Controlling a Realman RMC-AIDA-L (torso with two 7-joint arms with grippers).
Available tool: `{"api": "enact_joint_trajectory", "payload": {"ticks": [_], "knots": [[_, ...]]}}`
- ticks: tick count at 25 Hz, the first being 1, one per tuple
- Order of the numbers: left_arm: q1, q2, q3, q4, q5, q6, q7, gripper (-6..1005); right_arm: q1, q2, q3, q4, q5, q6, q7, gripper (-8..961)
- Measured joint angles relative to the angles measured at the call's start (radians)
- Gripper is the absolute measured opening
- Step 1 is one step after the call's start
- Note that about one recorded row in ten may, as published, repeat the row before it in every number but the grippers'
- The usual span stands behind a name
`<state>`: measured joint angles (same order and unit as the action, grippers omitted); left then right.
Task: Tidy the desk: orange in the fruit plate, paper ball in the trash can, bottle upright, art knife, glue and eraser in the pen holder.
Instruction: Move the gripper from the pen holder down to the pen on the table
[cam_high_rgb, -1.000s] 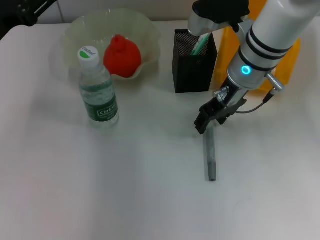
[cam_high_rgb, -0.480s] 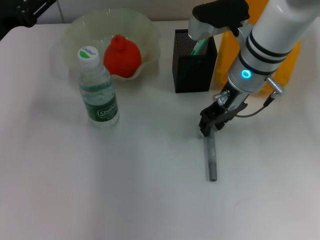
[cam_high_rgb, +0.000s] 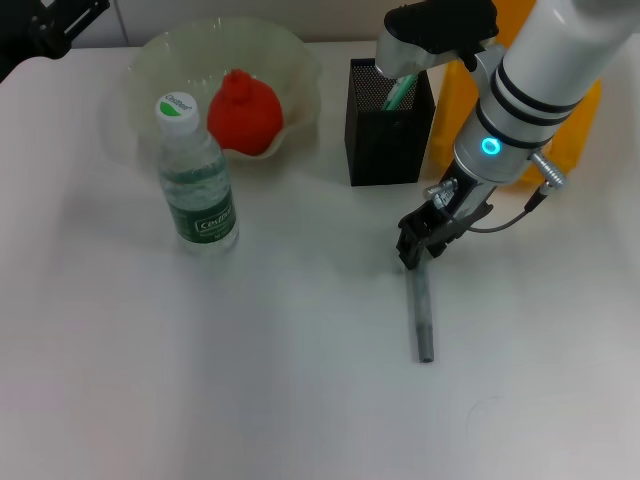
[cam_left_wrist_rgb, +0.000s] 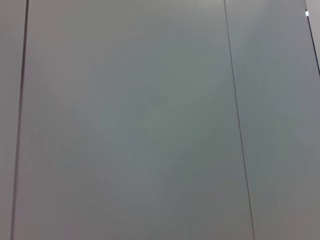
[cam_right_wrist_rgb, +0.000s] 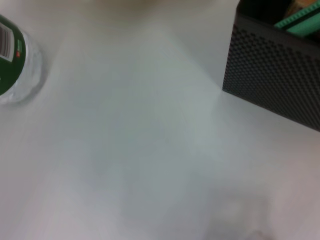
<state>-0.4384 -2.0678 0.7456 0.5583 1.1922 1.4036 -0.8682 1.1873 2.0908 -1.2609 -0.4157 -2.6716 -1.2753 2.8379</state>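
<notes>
My right gripper (cam_high_rgb: 418, 247) is down at the far end of a thin grey stick (cam_high_rgb: 423, 318) that lies on the table; I cannot tell if it is the art knife or the glue. The black mesh pen holder (cam_high_rgb: 385, 135) stands just behind, with a green item (cam_high_rgb: 397, 92) in it; it also shows in the right wrist view (cam_right_wrist_rgb: 272, 80). The orange (cam_high_rgb: 243, 112) lies in the pale-green fruit plate (cam_high_rgb: 290, 60). The bottle (cam_high_rgb: 195, 180) stands upright in front of the plate. The yellow trash can (cam_high_rgb: 448, 110) is mostly behind my right arm. The paper ball is out of view.
My left gripper (cam_high_rgb: 55, 22) is parked at the far left corner. The left wrist view shows only a grey panelled wall. The white table (cam_high_rgb: 250, 380) stretches in front of the bottle and the stick.
My right gripper has partly closed at the far end of the grey stick. The stick, bottle and orange have not moved.
</notes>
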Motion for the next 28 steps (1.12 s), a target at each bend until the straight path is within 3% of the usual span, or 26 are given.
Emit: {"api": "enact_joint_trajectory", "payload": {"ticks": [19, 28], "knots": [[-0.011, -0.002, 0.001, 0.000, -0.013, 0.000, 0.014, 742, -0.011, -0.003, 0.000, 0.008, -0.004, 0.012, -0.008, 312], [-0.013, -0.003, 0.002, 0.000, -0.013, 0.000, 0.014, 742, -0.015, -0.005, 0.001, 0.008, -0.003, 0.012, -0.010, 148]]}}
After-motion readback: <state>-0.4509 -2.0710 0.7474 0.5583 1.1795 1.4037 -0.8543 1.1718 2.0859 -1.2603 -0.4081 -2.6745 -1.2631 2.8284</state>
